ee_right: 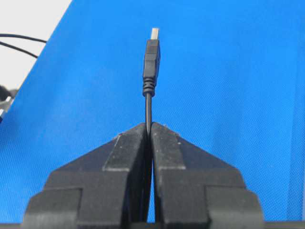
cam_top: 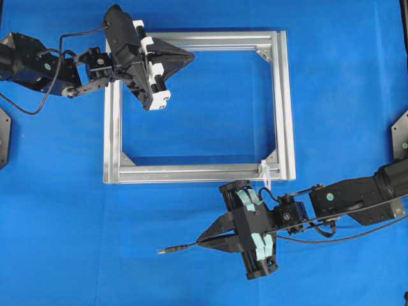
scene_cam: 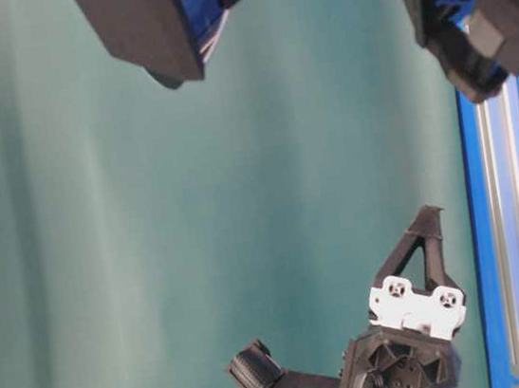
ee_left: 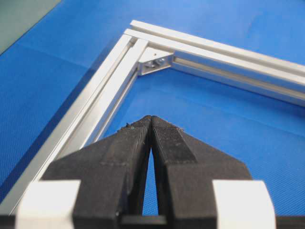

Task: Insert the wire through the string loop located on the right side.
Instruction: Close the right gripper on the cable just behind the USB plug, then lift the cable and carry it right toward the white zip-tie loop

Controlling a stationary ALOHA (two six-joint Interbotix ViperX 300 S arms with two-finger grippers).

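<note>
Over on the left of the overhead view, the left gripper (cam_top: 189, 57) is hanging above the top left corner of the silver frame (cam_top: 285, 108), its tip pointing right over the blue tabletop (cam_top: 57, 210) inside the frame. Its fingers (ee_left: 138, 143) are pressed fully together with nothing between them, and the left wrist view is looking past them at a corner bracket (ee_left: 155, 59) where two frame bars are meeting.

Moving toward the middle, the frame is lying flat on the tabletop as a plain square of silver bars.

Further right, at the frame's bottom right corner, the string loop (cam_top: 264, 173) is showing as a small whitish bit sitting on the bar and hanging just past its lower edge. It's too small to tell much more about it.

Just below that corner, the right gripper (cam_top: 203, 241) is sitting outside the frame, pointing left. Its fingers (ee_right: 164, 148) are clamped tight on the wire (cam_top: 185, 247), pinching it a little behind the plug. The plug end is sticking out to the left of the fingertips, silvery tip (ee_right: 154, 33) leading, aimed away from the string loop, which is up and to the right behind the gripper body. The wire and the string loop are apart, not touching.
</note>
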